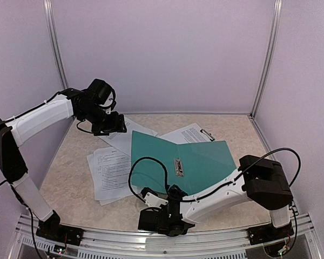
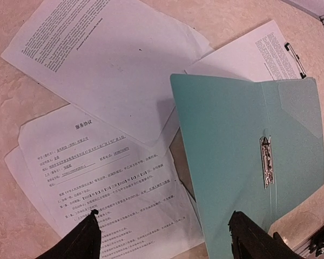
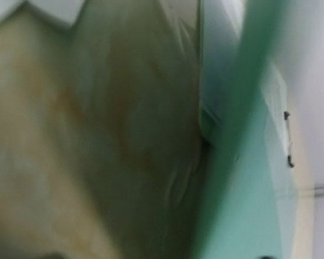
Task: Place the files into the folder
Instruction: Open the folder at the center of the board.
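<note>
Beige marbled worktop (image 1: 70, 178) between pale walls: folder open, files loose beside it.

The folder (image 1: 200, 159) lies open in the middle of the worktop, its silver clip (image 2: 266, 162) showing. The files (image 1: 110, 172) are spread to its left and at its far side, some partly under the left leaf, and none is inside. The left pincer (image 2: 163, 213) hovers over the sheets with fingers spread and holds nothing. The right pincer (image 1: 170, 194) is low at the near edge of the folder, its fingers spread, but its own view is blurred. The likely risk is that thin flat sheets give little edge, so the left pincer may crumple one or drag several, and a push from the right pincer could slide the folder over them.
</note>
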